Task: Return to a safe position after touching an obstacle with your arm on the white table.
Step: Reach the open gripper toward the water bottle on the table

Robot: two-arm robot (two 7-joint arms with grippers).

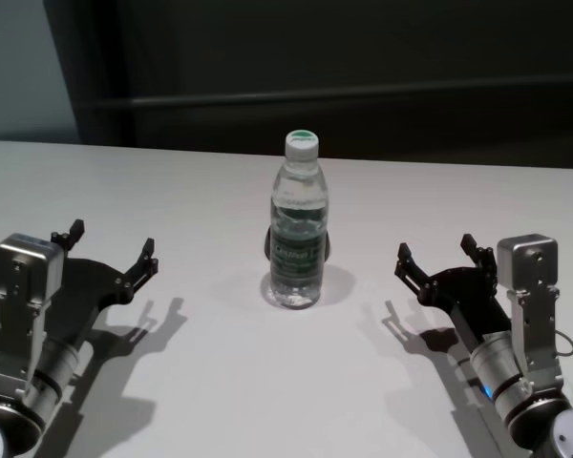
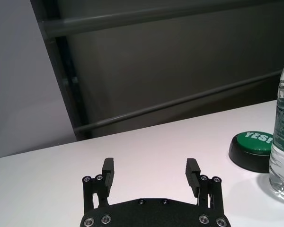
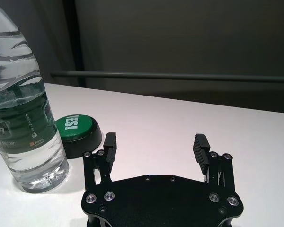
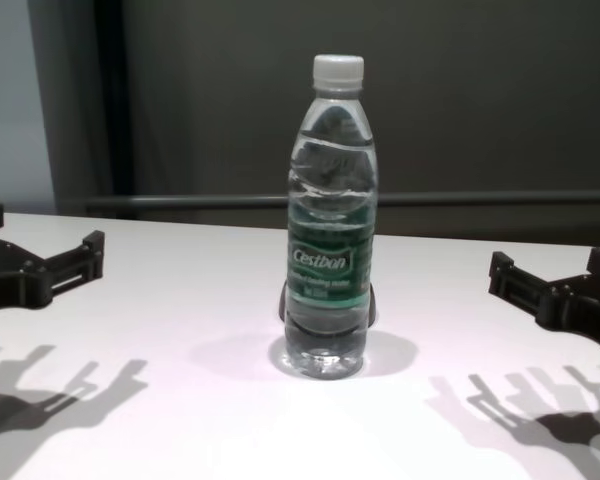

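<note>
The obstacle, a clear water bottle (image 1: 297, 224) with white cap and green label, stands upright in the middle of the white table (image 1: 220, 382). It also shows in the chest view (image 4: 329, 220), the left wrist view (image 2: 283, 132) and the right wrist view (image 3: 21, 109). My left gripper (image 1: 113, 250) is open and empty, well to the bottle's left, above the table; its fingers (image 2: 108, 172) are spread. My right gripper (image 1: 437, 256) is open and empty, well to the bottle's right; its fingers (image 3: 200, 147) are spread. Neither touches the bottle.
A low black button with a green top (image 2: 253, 149) sits on the table right behind the bottle; it also shows in the right wrist view (image 3: 78, 134). A dark wall with a rail runs behind the table's far edge (image 1: 286, 157).
</note>
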